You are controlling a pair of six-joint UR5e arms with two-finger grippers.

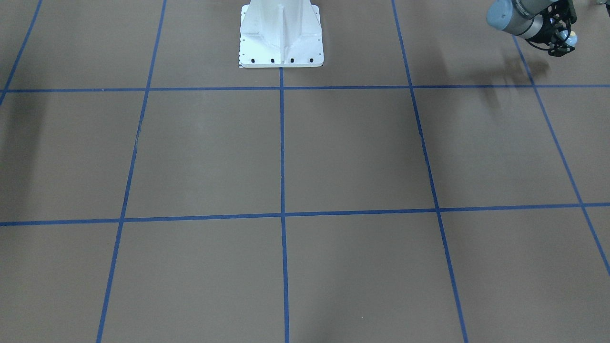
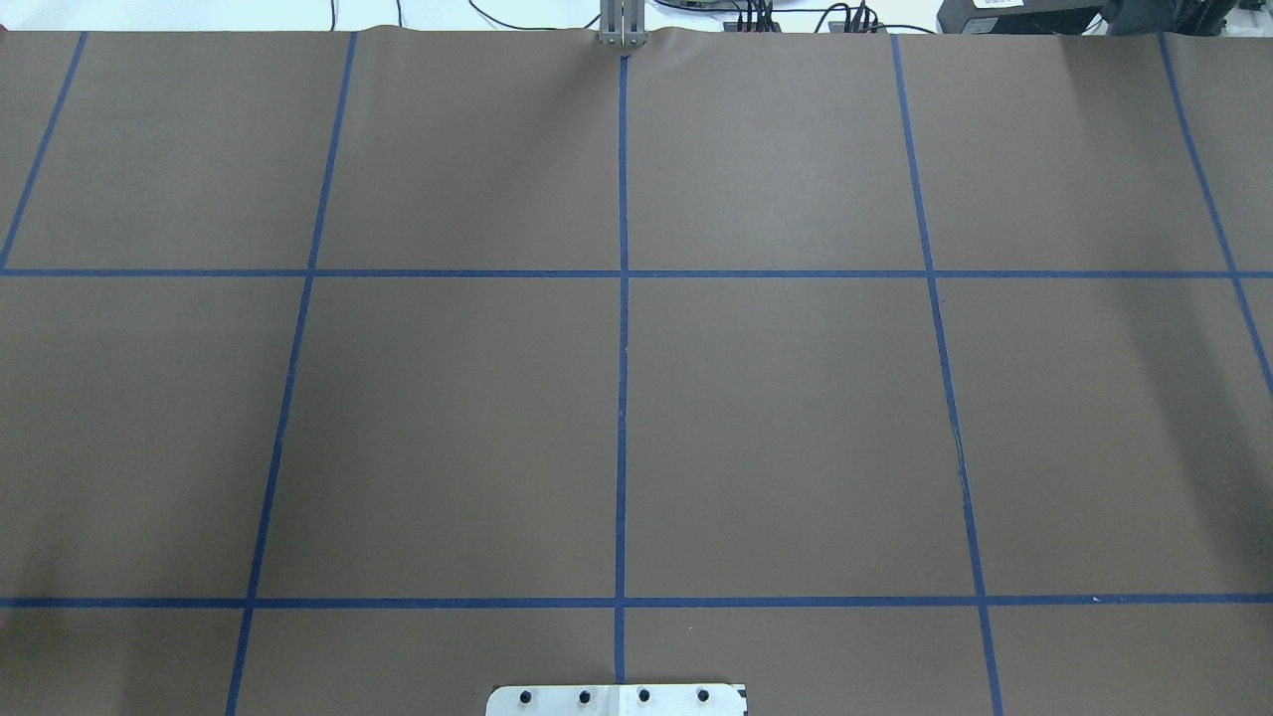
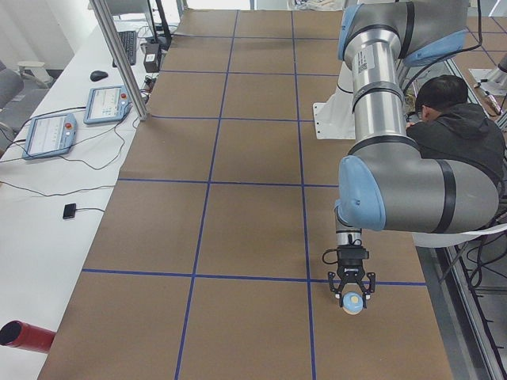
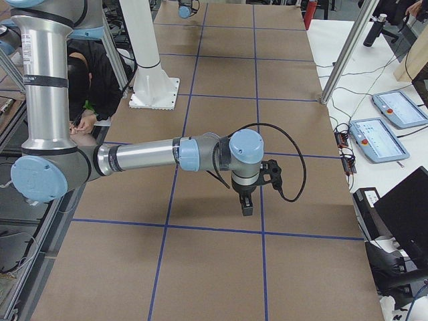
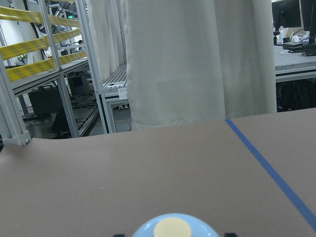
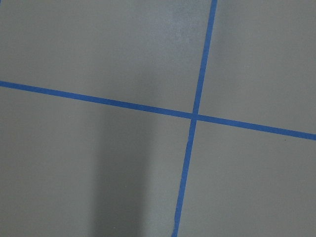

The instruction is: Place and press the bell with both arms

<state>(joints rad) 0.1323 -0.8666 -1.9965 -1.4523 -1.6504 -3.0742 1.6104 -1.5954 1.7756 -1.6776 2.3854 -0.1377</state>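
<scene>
The light blue bell [image 1: 568, 35] with its cream button sits between the fingers of my left gripper [image 1: 562, 41], which is shut on it and holds it just above the table at the near-left corner. In the exterior left view the left gripper [image 3: 352, 291] points nearly level with the bell [image 3: 352, 302] at its tips. The left wrist view shows the bell's top [image 5: 172, 228] at the bottom edge. My right gripper [image 4: 246, 206] hangs pointing down over a tape line. It shows only in the exterior right view, so I cannot tell whether it is open or shut.
The white bolted pedestal [image 1: 281, 45] stands at the robot's side of the brown table with its blue tape grid [image 2: 623, 273]. A seated person [image 3: 455, 131] is beside the pedestal. Tablets [image 3: 49, 133] and a red cylinder [image 3: 24, 336] lie on the white side bench.
</scene>
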